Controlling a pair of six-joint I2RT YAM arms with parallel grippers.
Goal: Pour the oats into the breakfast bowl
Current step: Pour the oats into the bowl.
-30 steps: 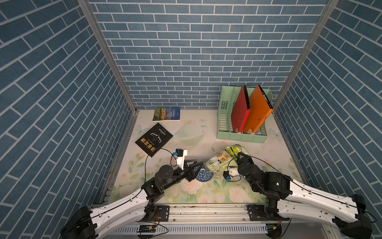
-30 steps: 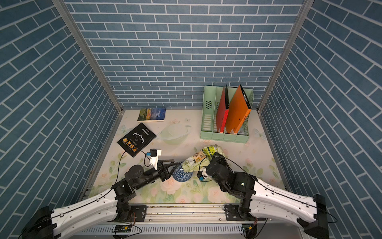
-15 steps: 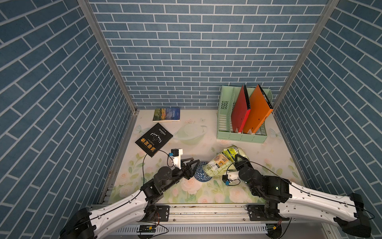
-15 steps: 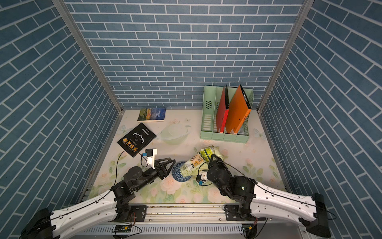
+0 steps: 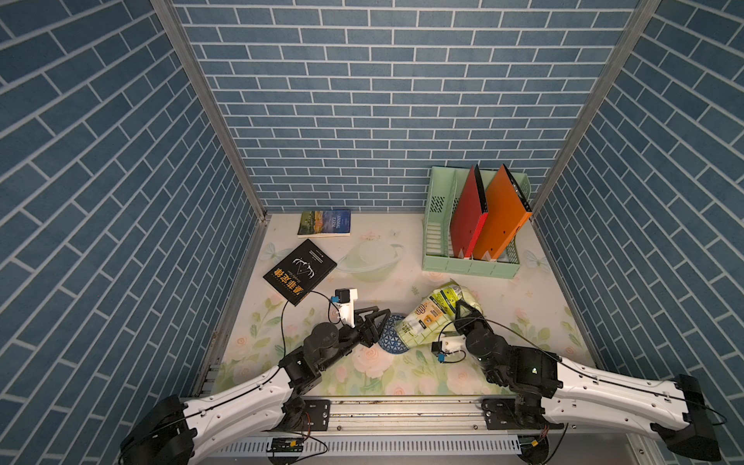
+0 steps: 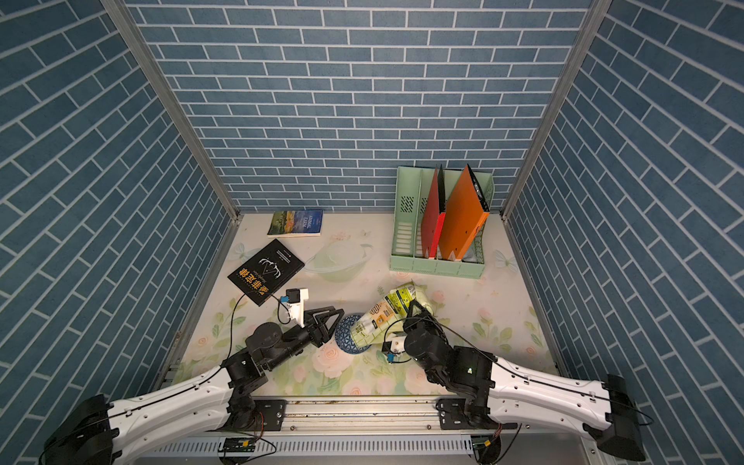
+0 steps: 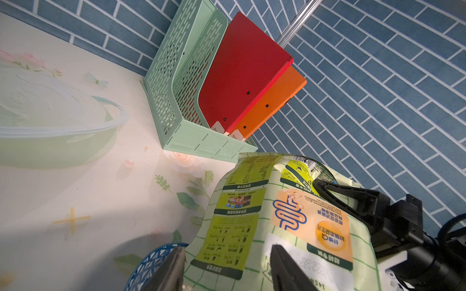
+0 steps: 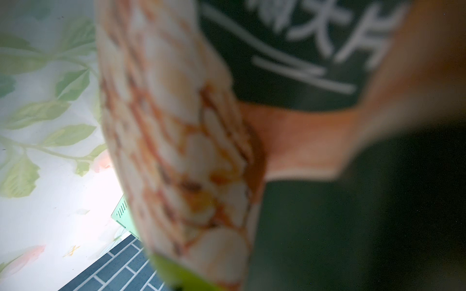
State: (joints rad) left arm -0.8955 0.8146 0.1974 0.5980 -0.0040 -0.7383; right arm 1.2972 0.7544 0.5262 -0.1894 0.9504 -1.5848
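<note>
The pale-green oats bag [image 5: 432, 318] [image 6: 380, 318] lies tilted, its mouth down over the right part of the breakfast bowl [image 5: 388, 346] [image 6: 344, 340], which is blue and white. My right gripper [image 5: 463, 316] [image 6: 414, 314] is shut on the bag's upper half. In the right wrist view the blurred bag [image 8: 176, 126] fills the picture and hides the fingers. My left gripper [image 5: 380, 320] [image 7: 227, 267] is open at the bowl's left rim [image 7: 148, 264], and beyond its fingers is the bag [image 7: 277, 214]. I cannot clearly make out any loose oats.
A black book [image 5: 300, 271] and a blue book [image 5: 324, 223] lie at the back left. At the back right stands a green file rack [image 5: 439, 233] [image 7: 186, 105] holding a red folder [image 5: 467, 217] and an orange folder [image 5: 499, 217]. Brick walls close in three sides.
The right gripper has tipped the bag steeper and brought its mouth down over the bowl. The left gripper has drawn back slightly to the left. The bowl has stayed put.
</note>
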